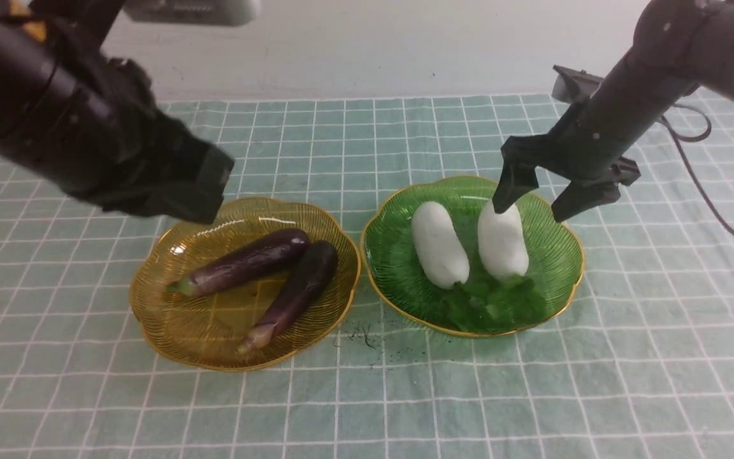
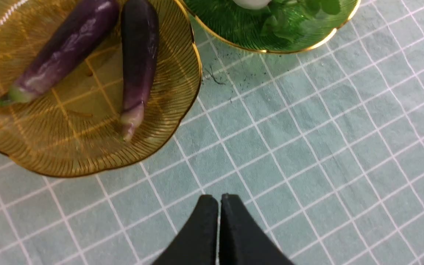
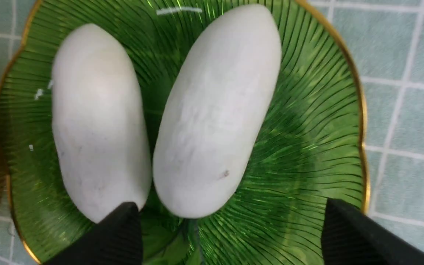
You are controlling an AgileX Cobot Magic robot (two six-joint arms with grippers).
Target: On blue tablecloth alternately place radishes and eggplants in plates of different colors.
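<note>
Centre-left, two glossy purple eggplants lie in the amber ribbed glass plate; centre-right, two smooth white radishes lie in the green plate, on pale blue gridded tablecloth. The left gripper is pressed together and empty, while the right gripper is spread wide above the radishes.

Plain off-white wall at the back, faint specks, soft even light

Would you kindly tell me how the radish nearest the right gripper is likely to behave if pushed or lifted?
The radish looks smooth and rounded, so a sideways push would probably roll it against the other radish. Its plump, straight shape suggests it stays stiff when lifted. Its tapering ends might slip from the right gripper.
</note>
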